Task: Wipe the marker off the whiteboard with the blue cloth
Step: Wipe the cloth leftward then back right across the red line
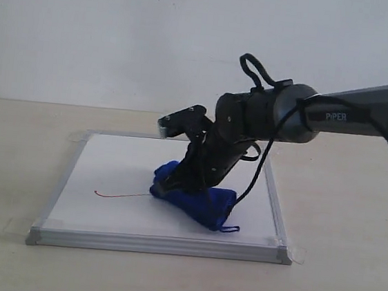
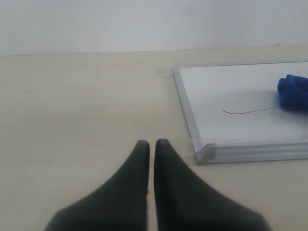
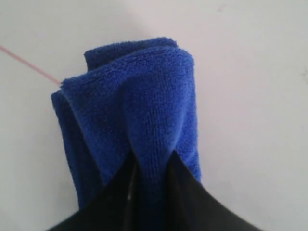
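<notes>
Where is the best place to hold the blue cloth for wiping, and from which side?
Pinch the raised ridge along the top of the blue cloth, coming from above. The bundle lies flat on the whiteboard, so only its top fold offers something thin to close on; the right hand pinches it there.

Cloth (image 1: 198, 200) on whiteboard (image 1: 122, 169) ctr-right, at R end of marker line (image 1: 119, 195).
</notes>
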{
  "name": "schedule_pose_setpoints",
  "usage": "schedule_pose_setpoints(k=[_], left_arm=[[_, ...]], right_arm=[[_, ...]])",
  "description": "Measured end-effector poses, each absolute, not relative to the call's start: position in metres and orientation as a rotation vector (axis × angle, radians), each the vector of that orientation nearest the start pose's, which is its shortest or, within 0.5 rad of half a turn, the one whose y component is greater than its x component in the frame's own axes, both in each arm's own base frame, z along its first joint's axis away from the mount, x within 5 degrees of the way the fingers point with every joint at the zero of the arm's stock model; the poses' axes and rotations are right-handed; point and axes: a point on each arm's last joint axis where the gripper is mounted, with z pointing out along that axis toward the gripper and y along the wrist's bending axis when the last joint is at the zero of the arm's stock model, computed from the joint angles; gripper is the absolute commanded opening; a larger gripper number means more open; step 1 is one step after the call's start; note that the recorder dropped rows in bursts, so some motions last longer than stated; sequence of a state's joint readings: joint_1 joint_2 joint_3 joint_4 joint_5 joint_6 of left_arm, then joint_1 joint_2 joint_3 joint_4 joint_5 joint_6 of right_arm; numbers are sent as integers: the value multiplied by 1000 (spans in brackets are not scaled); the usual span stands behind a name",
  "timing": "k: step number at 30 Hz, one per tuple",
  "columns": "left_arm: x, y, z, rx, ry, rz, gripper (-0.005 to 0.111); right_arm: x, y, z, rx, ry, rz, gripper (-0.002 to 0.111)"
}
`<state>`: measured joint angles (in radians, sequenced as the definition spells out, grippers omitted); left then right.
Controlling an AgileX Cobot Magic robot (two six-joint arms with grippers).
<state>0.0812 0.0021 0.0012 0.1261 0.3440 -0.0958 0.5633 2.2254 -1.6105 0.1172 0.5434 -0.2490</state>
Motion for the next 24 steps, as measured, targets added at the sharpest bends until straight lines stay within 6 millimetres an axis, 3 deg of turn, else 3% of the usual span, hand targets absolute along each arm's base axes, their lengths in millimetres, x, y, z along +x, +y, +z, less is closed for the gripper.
schedule_pose_setpoints(k=[8,11,14,21,24], left_arm=[[53,8,182,-83,1828,112,4],[53,8,182,-83,1828,112,4],[53,8,182,-83,1828,112,4],[53,8,182,-83,1828,112,4],[53,8,182,-83,1828,112,4]], right_arm=[[437,191,135,-488,2564,191,-1],[440,184,136,-412,2573,200,-1],[433,203,136,-465,2558,217,0],[395,272,135,-677,2501,277,7],[389,284,135,-742,2464,265,7]])
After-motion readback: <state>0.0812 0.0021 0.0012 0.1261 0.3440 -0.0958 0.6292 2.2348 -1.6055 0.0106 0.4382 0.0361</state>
